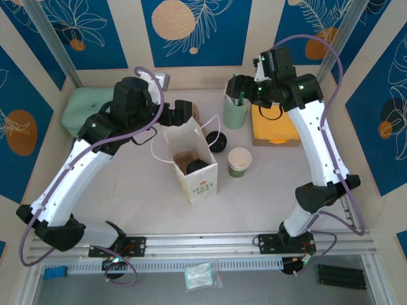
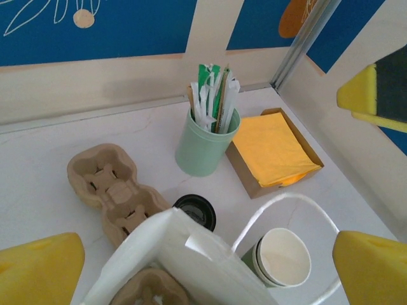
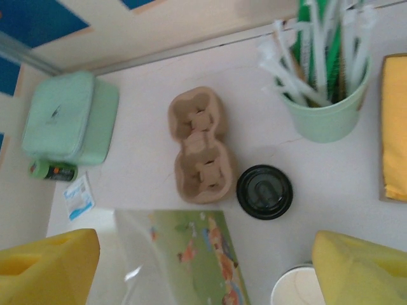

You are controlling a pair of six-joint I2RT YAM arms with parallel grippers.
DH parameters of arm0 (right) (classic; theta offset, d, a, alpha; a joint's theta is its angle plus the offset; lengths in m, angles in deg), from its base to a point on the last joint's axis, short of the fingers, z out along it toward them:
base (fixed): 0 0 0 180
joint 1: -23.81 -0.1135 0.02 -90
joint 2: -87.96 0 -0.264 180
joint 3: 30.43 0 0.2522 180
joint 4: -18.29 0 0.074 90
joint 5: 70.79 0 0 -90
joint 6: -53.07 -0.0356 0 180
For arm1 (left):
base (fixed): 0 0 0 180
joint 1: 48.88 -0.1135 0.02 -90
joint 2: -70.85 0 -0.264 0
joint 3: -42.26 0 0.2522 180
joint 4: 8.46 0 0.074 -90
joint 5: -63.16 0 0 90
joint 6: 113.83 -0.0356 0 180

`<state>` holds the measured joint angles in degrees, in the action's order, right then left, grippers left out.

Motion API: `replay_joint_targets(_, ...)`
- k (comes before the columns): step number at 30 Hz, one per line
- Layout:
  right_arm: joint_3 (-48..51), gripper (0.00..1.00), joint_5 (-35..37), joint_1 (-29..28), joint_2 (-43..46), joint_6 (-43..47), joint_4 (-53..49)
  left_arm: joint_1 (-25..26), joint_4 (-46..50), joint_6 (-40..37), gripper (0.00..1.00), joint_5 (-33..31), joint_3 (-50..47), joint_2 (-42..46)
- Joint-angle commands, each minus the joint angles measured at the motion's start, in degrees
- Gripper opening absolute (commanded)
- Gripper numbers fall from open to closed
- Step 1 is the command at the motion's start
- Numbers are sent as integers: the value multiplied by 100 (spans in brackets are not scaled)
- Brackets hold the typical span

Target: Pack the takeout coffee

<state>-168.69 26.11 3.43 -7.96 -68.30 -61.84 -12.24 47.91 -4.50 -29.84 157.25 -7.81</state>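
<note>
A loose round black lid (image 2: pixel 195 211) lies on the table just behind the white paper bag (image 1: pixel 191 162); it is seen from above. The bag stands open with a brown carrier (image 2: pixel 149 289) and a dark round shape inside. My left gripper (image 1: pixel 183 114) hovers open behind the bag's far rim, its yellow fingers (image 2: pixel 38 267) wide apart around nothing. My right gripper (image 1: pixel 240 89) hangs open high over the back of the table, its fingers (image 3: pixel 359 267) holding nothing.
A lidless paper cup (image 1: pixel 240 161) stands right of the bag. A mint-green cup of paper-wrapped straws and a box of yellow napkins (image 1: pixel 275 124) sit at the back right. A second brown carrier (image 2: pixel 114 190) lies behind the bag, and a green box (image 1: pixel 86 108) sits at the back left.
</note>
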Motion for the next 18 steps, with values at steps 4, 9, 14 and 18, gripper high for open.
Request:
replay_joint_targets(4, 299, 81, -504, 624, -267, -177, 498, -148, -91, -167, 100, 80, 624, -550)
replay_joint_targets(9, 327, 67, -925, 913, -717, -129, 798, -262, -69, -154, 99, 216, 959, -936)
replay_joint_targets(14, -256, 52, -1166, 913, -1527, -31, 836, -371, -5, -156, 99, 308, 1272, -1206)
replay_joint_targets(18, -781, 50, -1256, 904, -2130, -62, 836, -415, 50, -158, 100, 358, 1428, -1343)
